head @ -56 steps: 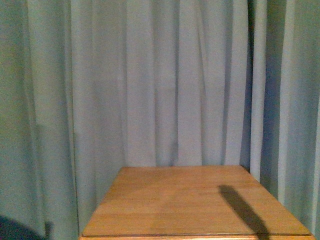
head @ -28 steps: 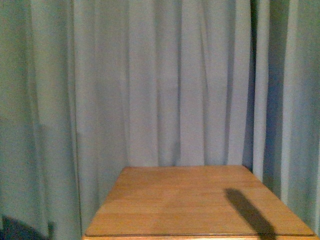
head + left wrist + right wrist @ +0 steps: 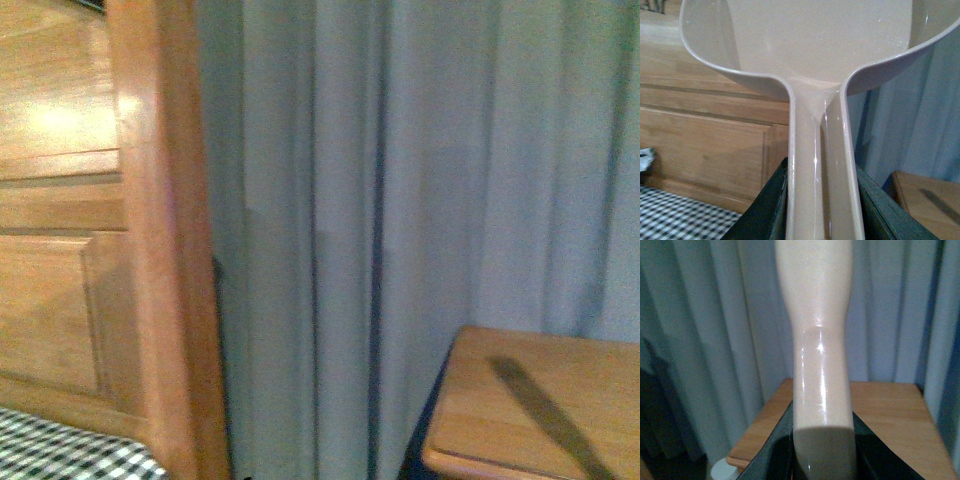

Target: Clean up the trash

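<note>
In the front view, wooden panel (image 3: 60, 250) with an upright post at left, grey-blue curtain (image 3: 400, 200) across middle and right, corner of a wooden desk (image 3: 560, 420) low at right with a dark slanting shadow on it, patch of black-and-white checked cloth (image 3: 70, 455) low at left under the panel. In the left wrist view, left pincer (image 3: 822, 205) narrowed onto the handle of the pinkish-beige dustpan (image 3: 805, 45), dark fingers (image 3: 767, 210) pressed to both sides of that handle, scoop flaring out beyond them. Behind the dustpan, wooden panel with checked cloth below it, curtain and a desk corner off to the other side. Small crumpled whitish wad, likely the trash (image 3: 646, 159), cut off by the picture's edge, sitting where checked cloth meets panel, clear of the dustpan. In the right wrist view, right pincer (image 3: 822, 455) clamped on a smooth pale beige handle (image 3: 815, 315), dark fingers on either side of it; cannot tell what tool it belongs to. Beyond it, curtain folds and the desk top; small white round thing (image 3: 722, 471) low beside the desk, too little in view to name.
</note>
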`<act>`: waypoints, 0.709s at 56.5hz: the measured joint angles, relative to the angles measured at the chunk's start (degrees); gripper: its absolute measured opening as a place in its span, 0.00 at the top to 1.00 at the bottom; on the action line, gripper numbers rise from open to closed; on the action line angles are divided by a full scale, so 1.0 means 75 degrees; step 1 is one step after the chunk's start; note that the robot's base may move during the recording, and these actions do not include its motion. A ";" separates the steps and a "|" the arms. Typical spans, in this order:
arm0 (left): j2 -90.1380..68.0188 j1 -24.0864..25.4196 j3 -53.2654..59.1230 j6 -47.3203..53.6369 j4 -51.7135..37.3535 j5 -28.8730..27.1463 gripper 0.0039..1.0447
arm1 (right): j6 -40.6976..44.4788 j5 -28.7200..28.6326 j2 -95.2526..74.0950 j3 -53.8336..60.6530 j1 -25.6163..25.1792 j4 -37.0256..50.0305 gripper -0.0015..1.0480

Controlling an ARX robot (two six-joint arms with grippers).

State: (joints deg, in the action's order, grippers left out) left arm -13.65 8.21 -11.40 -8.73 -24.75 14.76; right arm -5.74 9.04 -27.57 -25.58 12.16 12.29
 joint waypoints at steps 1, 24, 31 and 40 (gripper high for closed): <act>-0.0003 0.0000 0.0000 0.0000 0.0000 0.0012 0.73 | 0.0000 0.0006 0.0003 0.0000 0.0000 0.0000 0.81; 0.0023 0.0000 0.0000 -0.0015 0.0000 0.0000 0.73 | 0.0003 0.0003 0.0020 0.0009 0.0000 0.0000 0.81; 0.0006 0.0000 0.0000 -0.0017 0.0003 0.0015 0.73 | 0.0003 0.0017 0.0009 0.0009 0.0000 0.0000 0.81; 0.0015 0.0000 0.0000 -0.0017 0.0003 0.0006 0.73 | 0.0003 0.0009 0.0009 0.0012 0.0000 0.0000 0.81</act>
State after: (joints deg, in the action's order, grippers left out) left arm -13.54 8.21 -11.40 -8.86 -24.73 14.81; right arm -5.72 9.10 -27.51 -25.50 12.16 12.29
